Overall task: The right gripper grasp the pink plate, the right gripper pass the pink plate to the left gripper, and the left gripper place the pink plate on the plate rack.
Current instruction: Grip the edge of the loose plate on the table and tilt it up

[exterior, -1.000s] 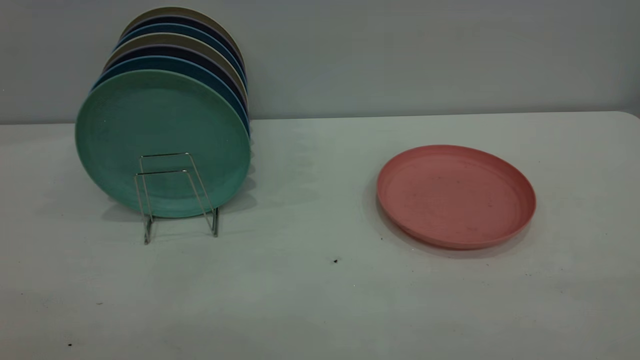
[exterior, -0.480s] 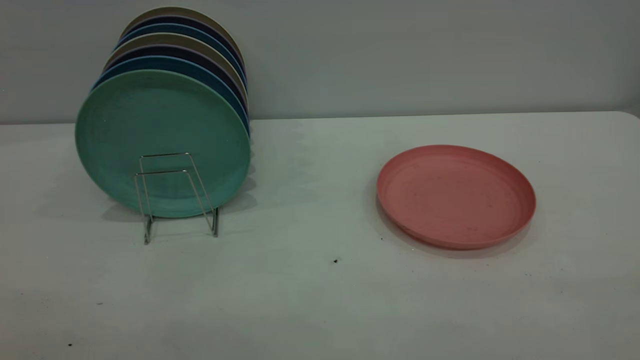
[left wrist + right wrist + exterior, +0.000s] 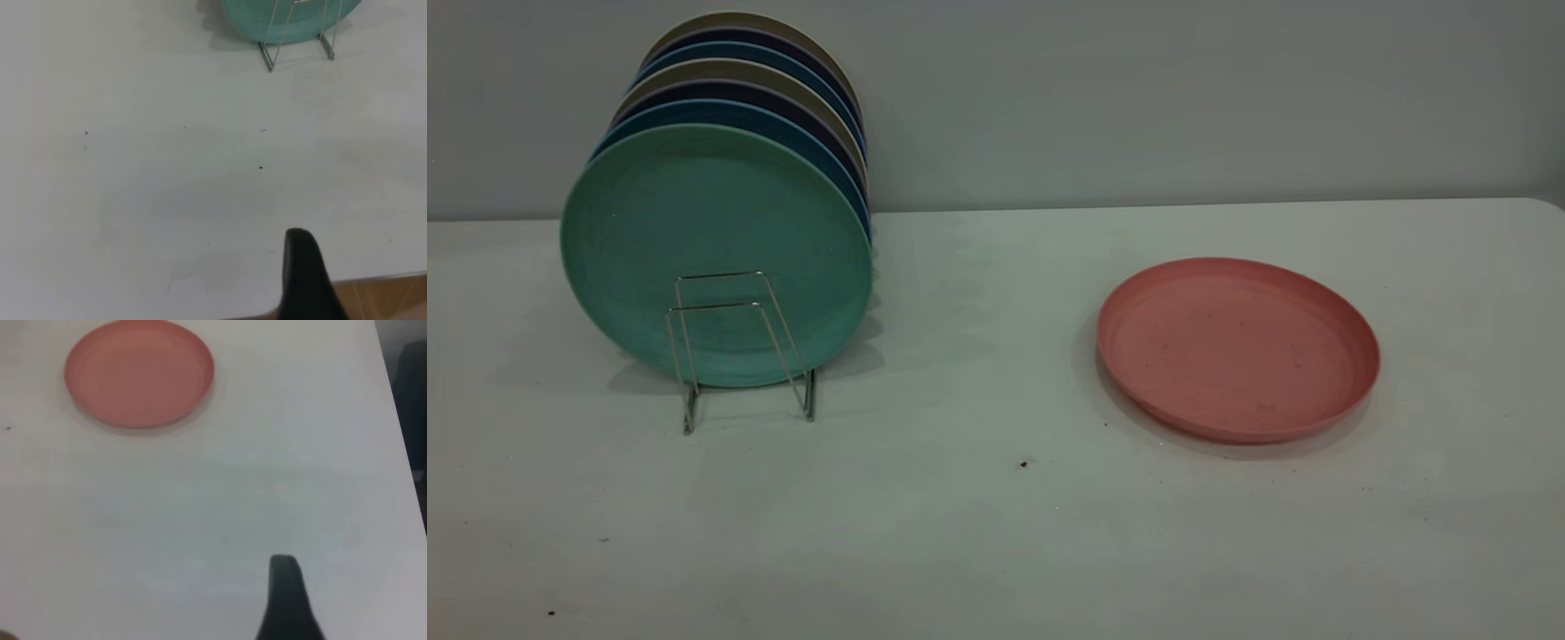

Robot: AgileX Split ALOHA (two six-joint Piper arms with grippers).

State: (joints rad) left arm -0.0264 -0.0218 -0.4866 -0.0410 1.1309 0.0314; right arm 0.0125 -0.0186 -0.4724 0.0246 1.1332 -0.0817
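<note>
Only one black finger of the left tool [image 3: 303, 280] shows in its wrist view, above the pale grey counter [image 3: 978, 533] near its edge — whether it is spread, I cannot tell. The same goes for the right tool [image 3: 287, 603], touching nothing. The round salmon-pink plastic plate [image 3: 1238, 348] lies flat on the counter's right side, well apart from the thin silver wire plate rack [image 3: 738, 351], which holds a teal-green plate [image 3: 716, 253] upright with others behind. A plain grey wall [image 3: 1183, 98] stands beyond.
</note>
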